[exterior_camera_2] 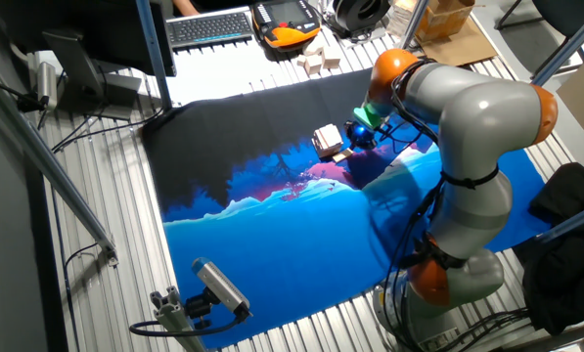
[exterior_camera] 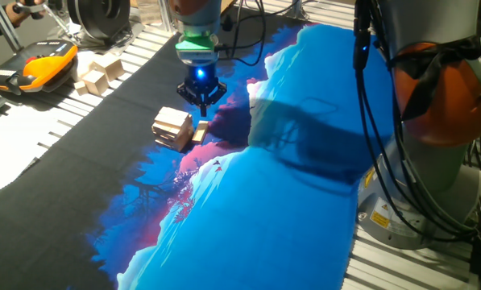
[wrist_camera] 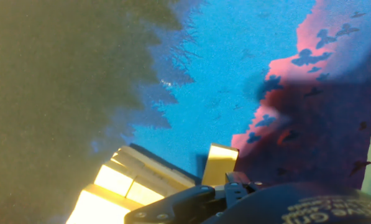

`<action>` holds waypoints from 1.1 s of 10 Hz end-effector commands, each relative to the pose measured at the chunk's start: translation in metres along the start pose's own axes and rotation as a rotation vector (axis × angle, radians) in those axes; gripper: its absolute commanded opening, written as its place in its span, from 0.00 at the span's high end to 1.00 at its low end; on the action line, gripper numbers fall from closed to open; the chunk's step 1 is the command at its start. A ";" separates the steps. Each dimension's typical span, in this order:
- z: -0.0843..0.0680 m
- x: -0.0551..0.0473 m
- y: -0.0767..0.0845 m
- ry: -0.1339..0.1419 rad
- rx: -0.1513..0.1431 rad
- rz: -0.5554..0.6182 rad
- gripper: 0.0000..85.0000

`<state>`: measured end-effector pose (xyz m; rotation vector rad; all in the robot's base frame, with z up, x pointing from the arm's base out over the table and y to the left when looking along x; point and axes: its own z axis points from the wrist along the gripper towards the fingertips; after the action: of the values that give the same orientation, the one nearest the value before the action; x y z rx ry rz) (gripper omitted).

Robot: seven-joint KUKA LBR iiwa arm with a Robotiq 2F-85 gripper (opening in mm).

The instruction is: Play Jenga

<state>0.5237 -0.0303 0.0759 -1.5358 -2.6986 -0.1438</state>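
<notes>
The Jenga stack [exterior_camera: 172,127] is a low pile of pale blocks in crossed layers on the dark part of the mat. It also shows in the other fixed view [exterior_camera_2: 327,139] and at the bottom left of the hand view [wrist_camera: 126,186]. Its single matching block [exterior_camera: 200,132] lies flat just right of the stack, also seen in the hand view [wrist_camera: 220,164]. My gripper [exterior_camera: 201,109] hangs just above and behind this single block, with its fingers drawn together to a point and nothing in them. Its tips are hidden in the hand view.
Several chunkier wooden cubes [exterior_camera: 100,74] sit apart at the far left by an orange hand-held controller [exterior_camera: 48,63]. A keyboard [exterior_camera_2: 209,26] lies beyond the mat. The blue and pink mat [exterior_camera: 272,209] covers the table, and the arm's base [exterior_camera: 437,121] stands at the right.
</notes>
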 end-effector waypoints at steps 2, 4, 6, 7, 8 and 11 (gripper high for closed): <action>0.000 0.000 0.000 0.017 -0.012 -0.021 1.00; -0.002 0.000 0.001 0.020 -0.011 -0.022 1.00; -0.014 0.001 0.007 0.009 -0.001 -0.035 1.00; -0.017 0.001 0.009 0.006 0.002 -0.049 1.00; -0.023 0.000 0.012 0.011 -0.005 -0.052 1.00; -0.060 0.000 0.025 0.015 0.002 -0.102 1.00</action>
<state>0.5456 -0.0233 0.1316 -1.3738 -2.7696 -0.1546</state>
